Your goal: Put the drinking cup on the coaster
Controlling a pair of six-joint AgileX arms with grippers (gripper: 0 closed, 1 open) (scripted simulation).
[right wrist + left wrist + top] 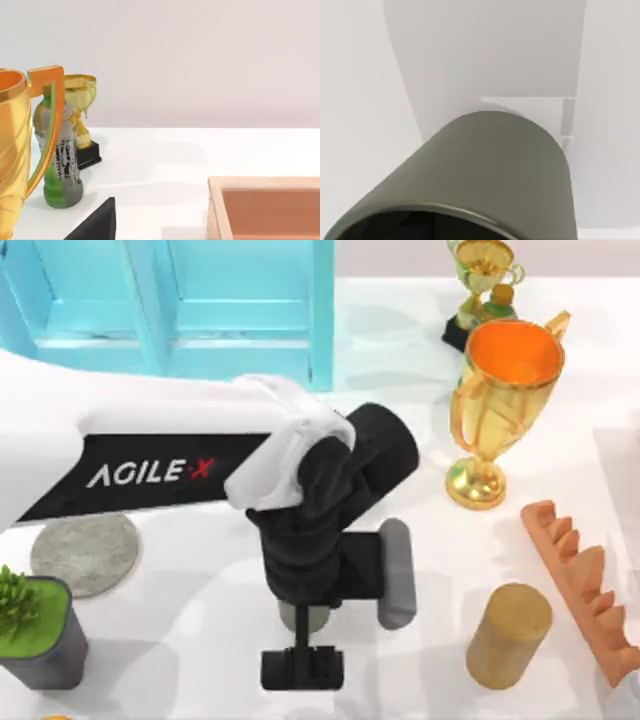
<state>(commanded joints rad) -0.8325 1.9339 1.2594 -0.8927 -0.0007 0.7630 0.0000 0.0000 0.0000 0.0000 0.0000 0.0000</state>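
Note:
The drinking cup (303,616) is a dark grey-green cylinder, mostly hidden under my left wrist at the table's front middle. In the left wrist view the drinking cup (490,170) looms very close, with its dark mouth nearest the camera. My left gripper (301,668) points down over the cup. The coaster (85,552), a flat grey stone-textured disc, lies bare at the left, partly under my left arm and well apart from the cup. My right arm stays parked at the table's right side.
A large golden trophy (505,400), a small trophy (483,280) and a green bottle (57,155) stand back right. A tan cylinder (508,633) and an orange toothed piece (583,580) lie front right. A potted plant (35,630) stands beside the coaster, and a blue cabinet (180,300) stands behind.

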